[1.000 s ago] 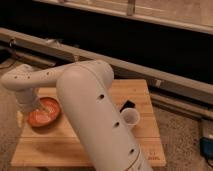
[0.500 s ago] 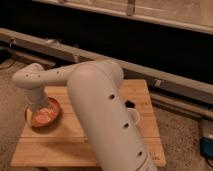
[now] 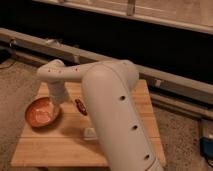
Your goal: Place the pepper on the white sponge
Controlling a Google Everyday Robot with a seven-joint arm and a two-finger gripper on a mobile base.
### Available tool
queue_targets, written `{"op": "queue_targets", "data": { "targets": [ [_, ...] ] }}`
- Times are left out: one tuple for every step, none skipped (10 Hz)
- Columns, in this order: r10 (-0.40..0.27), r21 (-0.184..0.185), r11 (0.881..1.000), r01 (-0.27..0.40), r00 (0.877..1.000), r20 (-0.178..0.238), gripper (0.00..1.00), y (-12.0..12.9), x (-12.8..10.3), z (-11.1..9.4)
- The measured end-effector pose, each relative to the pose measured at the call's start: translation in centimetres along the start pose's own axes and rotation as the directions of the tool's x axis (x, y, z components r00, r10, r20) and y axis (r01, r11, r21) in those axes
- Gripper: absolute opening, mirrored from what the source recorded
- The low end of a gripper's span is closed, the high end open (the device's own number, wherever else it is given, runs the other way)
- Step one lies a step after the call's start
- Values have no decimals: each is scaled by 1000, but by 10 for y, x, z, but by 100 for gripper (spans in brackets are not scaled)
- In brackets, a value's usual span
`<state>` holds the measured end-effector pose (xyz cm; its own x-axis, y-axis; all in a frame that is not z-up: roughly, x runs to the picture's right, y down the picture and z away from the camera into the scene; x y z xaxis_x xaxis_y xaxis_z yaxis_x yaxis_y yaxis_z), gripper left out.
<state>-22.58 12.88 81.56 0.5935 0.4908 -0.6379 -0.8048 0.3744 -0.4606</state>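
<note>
The small dark red pepper lies on the wooden table, just right of the orange-red bowl. A small whitish pad, the white sponge, lies a little nearer than the pepper, partly hidden by my thick white arm. My gripper hangs at the end of the forearm, over the bowl's right rim and left of the pepper. It holds nothing that I can see.
My arm covers the middle and right of the table. A metal rail and dark wall run behind the table. The floor lies to the left, and a blue object sits at the far right.
The arm has swung to the right. The bowl now shows fully at the left, and the pepper and sponge have come into view beside the forearm.
</note>
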Motion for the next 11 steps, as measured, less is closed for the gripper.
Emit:
{"op": "queue_targets", "data": {
  "targets": [
    [17,13,1000,-17,1000,-10,80,-12,0,5],
    [35,26,999,-35,999,-19,80,-25,-2,9],
    [47,36,998,-47,999,-26,80,-35,-2,14],
    [58,42,998,-56,998,-33,80,-43,-3,19],
    [66,43,997,-65,997,-36,80,-51,-4,25],
    [73,45,996,-72,997,-37,80,-59,-5,27],
    [81,46,996,-79,996,-37,80,-66,-5,30],
    [80,48,996,-79,996,-34,80,-71,-7,33],
    [77,52,996,-76,996,-32,80,-75,-10,37],
    [77,55,996,-75,997,-30,80,-79,-12,39],
    [78,57,995,-76,997,-27,80,-84,-14,39]
  ]
}}
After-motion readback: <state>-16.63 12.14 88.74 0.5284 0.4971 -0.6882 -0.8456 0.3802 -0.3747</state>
